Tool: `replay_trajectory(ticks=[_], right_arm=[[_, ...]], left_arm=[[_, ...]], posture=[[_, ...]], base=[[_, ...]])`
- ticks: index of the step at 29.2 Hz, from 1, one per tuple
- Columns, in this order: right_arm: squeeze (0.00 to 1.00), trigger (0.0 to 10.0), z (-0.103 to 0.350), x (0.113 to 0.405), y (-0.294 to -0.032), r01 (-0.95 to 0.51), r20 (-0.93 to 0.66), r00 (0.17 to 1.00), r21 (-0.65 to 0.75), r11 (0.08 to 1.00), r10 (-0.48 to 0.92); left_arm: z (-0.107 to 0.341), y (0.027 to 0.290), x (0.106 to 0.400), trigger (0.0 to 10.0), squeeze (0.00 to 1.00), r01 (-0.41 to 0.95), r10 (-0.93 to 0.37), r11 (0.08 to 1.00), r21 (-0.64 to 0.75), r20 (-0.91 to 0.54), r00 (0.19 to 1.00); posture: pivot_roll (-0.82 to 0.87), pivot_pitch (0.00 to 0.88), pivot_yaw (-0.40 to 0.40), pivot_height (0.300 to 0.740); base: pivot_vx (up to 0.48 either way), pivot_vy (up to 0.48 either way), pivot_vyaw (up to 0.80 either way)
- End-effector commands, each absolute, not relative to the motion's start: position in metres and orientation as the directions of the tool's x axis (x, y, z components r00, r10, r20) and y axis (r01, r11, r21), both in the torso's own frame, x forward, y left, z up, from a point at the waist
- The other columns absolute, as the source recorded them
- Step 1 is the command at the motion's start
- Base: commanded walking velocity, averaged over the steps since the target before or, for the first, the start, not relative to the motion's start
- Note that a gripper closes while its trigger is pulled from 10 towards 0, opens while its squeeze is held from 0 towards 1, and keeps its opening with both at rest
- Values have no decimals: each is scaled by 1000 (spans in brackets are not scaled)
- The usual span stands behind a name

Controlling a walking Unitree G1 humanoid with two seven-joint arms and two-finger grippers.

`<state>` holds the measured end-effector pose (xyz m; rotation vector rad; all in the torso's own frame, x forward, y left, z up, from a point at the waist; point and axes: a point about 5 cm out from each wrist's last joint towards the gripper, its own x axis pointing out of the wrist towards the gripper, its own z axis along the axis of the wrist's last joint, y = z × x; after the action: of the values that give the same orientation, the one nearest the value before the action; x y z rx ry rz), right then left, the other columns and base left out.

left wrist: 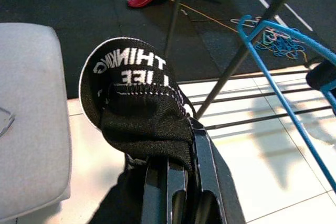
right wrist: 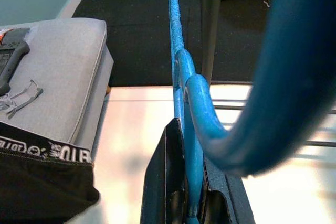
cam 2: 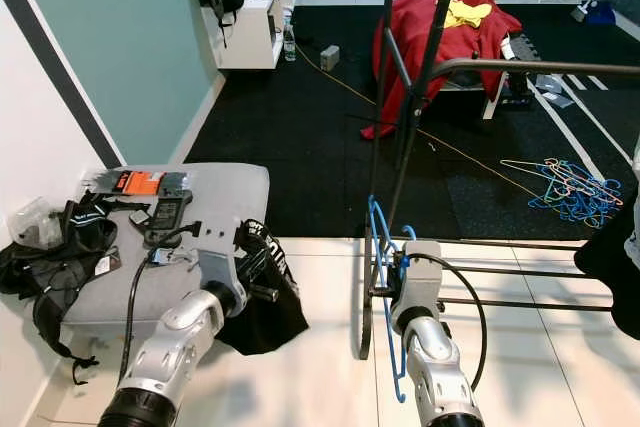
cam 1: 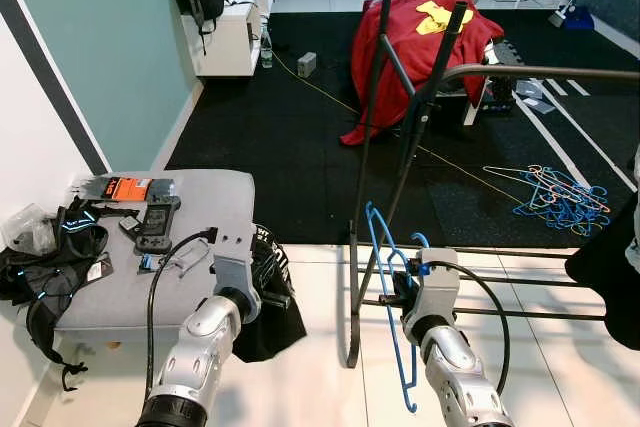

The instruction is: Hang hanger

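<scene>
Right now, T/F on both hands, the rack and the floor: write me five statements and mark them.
1. The right hand is shut on the blue hanger. True.
2. The left hand is open. False: it is shut on the black garment.
3. The blue hanger hangs on the rack rail. False: it is held low beside the rack.
4. More hangers lie on the dark floor. True.
5. The grey ottoman is bare. False: items lie on it.

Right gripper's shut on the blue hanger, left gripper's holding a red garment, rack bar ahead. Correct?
One thing is wrong: the garment in the left gripper is black with white lettering, not red, as the left wrist view shows. The rest holds: the right gripper is shut on the blue hanger, with the rack bar ahead.
</scene>
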<state>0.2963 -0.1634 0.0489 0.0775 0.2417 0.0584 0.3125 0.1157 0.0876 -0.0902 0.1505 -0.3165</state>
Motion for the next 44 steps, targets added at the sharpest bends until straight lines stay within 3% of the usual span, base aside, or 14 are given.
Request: replay_trajectory(ticks=[1, 24, 36, 44], right_arm=[[0, 10000, 49, 296, -163, -49, -242, 968, 94, 994, 71], [0, 10000, 52, 299, -165, -57, -236, 969, 82, 995, 75], [0, 10000, 53, 300, -164, -60, -233, 969, 82, 995, 78], [0, 10000, 55, 299, -167, -68, -219, 972, 80, 994, 84]], left_arm=[[85, 116, 312, 10000, 0, 314, -327, 944, -101, -147, 934], [84, 111, 312, 10000, 0, 330, -342, 938, -104, -145, 928], [80, 113, 312, 10000, 0, 330, -350, 935, -132, -180, 920], [82, 116, 316, 10000, 0, 296, -308, 950, -96, -168, 936]], posture=[[-97, 57, 24, 740], [-108, 24, 13, 740], [-110, 32, 17, 740], [-117, 42, 21, 740]], base=[[0, -450, 0], [0, -447, 0], [0, 360, 0], [0, 0, 0]])
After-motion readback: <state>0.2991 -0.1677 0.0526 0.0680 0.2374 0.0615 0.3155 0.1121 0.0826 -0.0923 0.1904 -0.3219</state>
